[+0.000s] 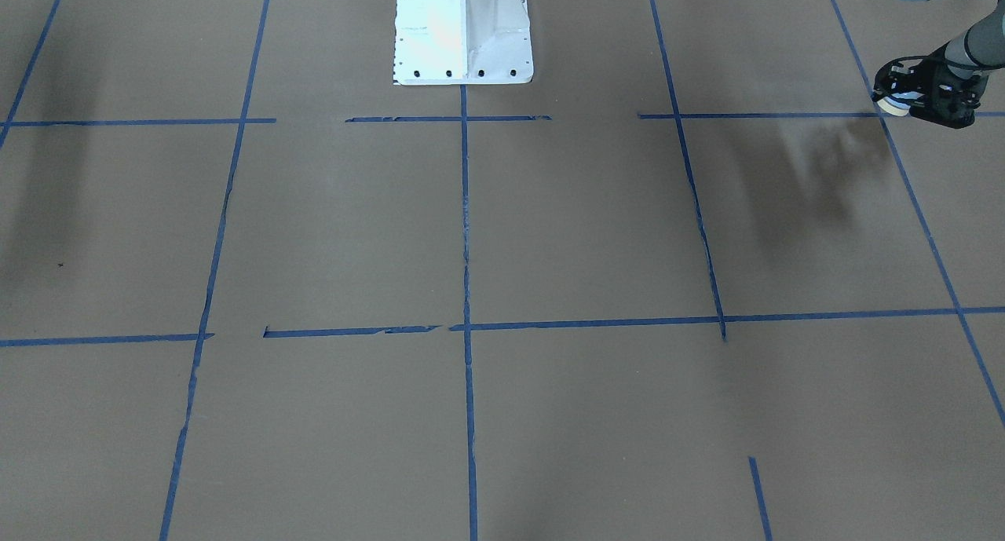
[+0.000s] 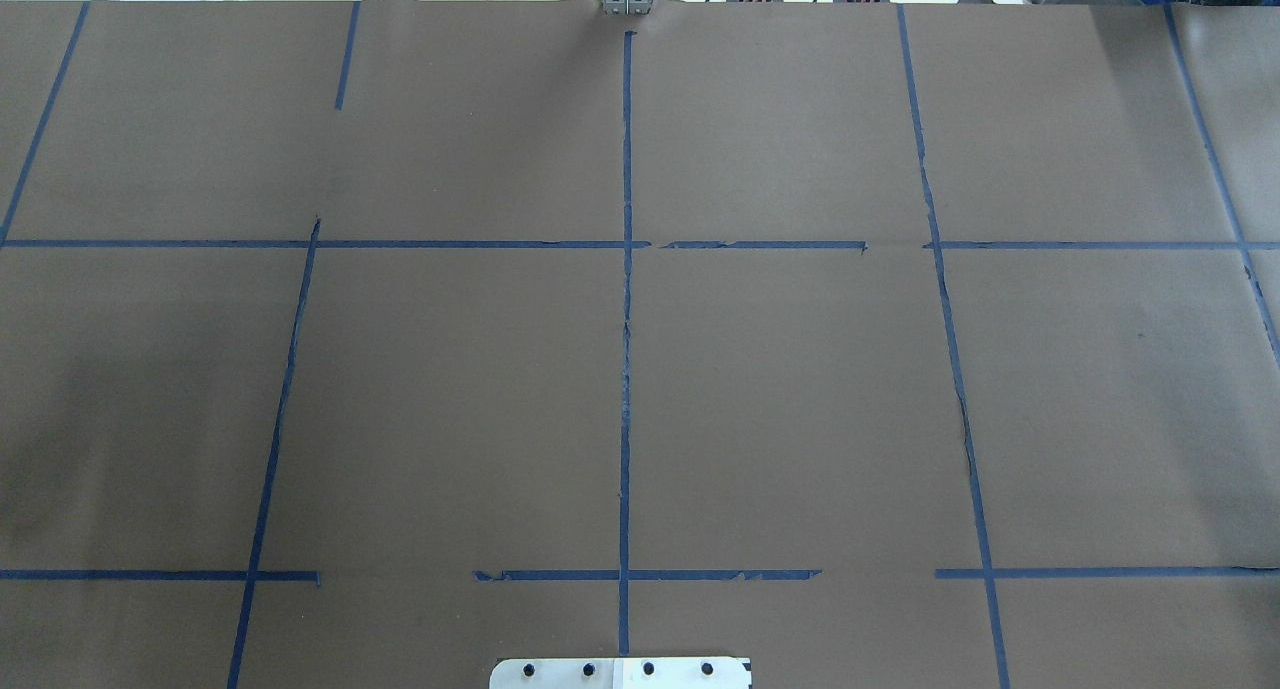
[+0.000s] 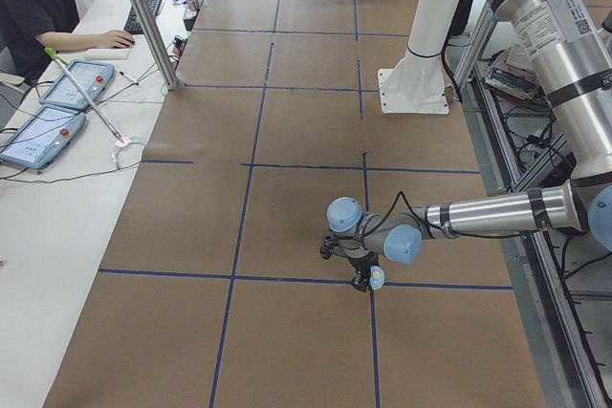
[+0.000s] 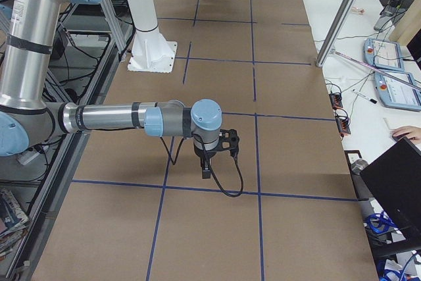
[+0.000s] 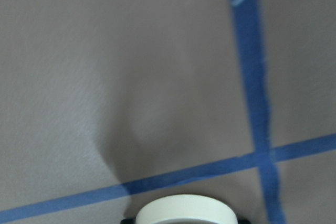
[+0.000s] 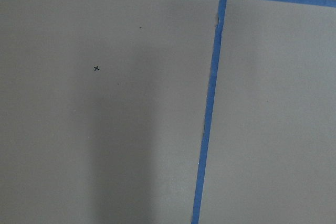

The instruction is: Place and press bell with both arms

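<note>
My left gripper (image 1: 903, 101) hangs just above the table near the robot's left end and is shut on the bell (image 1: 893, 106). The bell's cream base ring faces sideways there. In the exterior left view the bell (image 3: 377, 277) shows light blue under the near arm's gripper (image 3: 361, 279). Its cream ring (image 5: 184, 211) fills the bottom edge of the left wrist view, above a blue tape crossing. My right gripper (image 4: 207, 168) shows only in the exterior right view, well above the table. I cannot tell whether it is open or shut. The right wrist view shows only bare paper and tape.
The table (image 2: 450, 389) is covered in brown paper with a blue tape grid (image 2: 626, 369). The white pedestal (image 1: 463, 31) stands at the robot's side in the middle. An operator (image 3: 38, 16), tablets (image 3: 43, 126) and a metal pole (image 3: 143, 16) are along the far edge.
</note>
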